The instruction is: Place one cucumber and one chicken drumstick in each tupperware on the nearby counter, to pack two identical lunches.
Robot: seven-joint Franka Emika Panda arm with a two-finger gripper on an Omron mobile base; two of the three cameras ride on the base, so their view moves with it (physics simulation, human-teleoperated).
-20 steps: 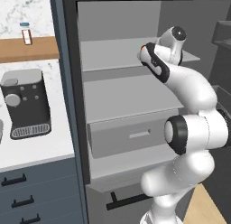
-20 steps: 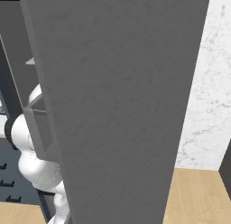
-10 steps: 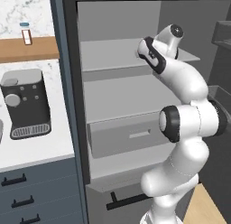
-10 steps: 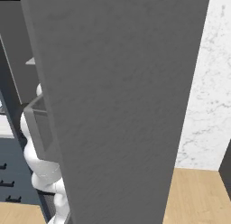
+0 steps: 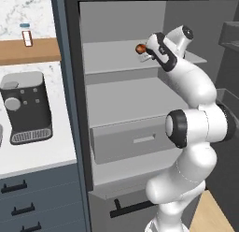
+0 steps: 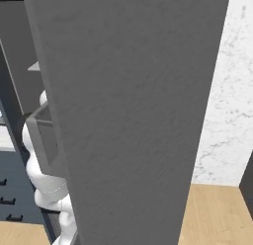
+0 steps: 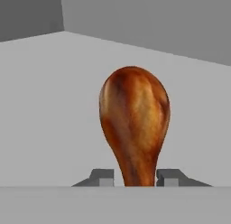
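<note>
A glossy orange-brown chicken drumstick (image 7: 134,119) stands with its fat end away from the hand and its thin bone end clamped between my two fingertips. My gripper (image 7: 135,179) is shut on it. In the left base view the gripper (image 5: 146,51) reaches into the open fridge over the upper shelf (image 5: 112,58), and the drumstick (image 5: 140,48) shows at its tip. The white counter (image 5: 32,156) lies to the left over dark drawers. The tupperware and the cucumber are out of view.
A dark coffee machine (image 5: 25,107) stands on the counter. A small bottle (image 5: 26,37) sits on the brown wall shelf. Below the gripper are a second fridge shelf and a grey drawer (image 5: 133,140). The grey fridge door (image 6: 138,115) blocks the right base view.
The arm has shifted and the hand has drawn slightly right and up over the upper shelf. The drumstick now shows at the gripper's tip in the left base view.
</note>
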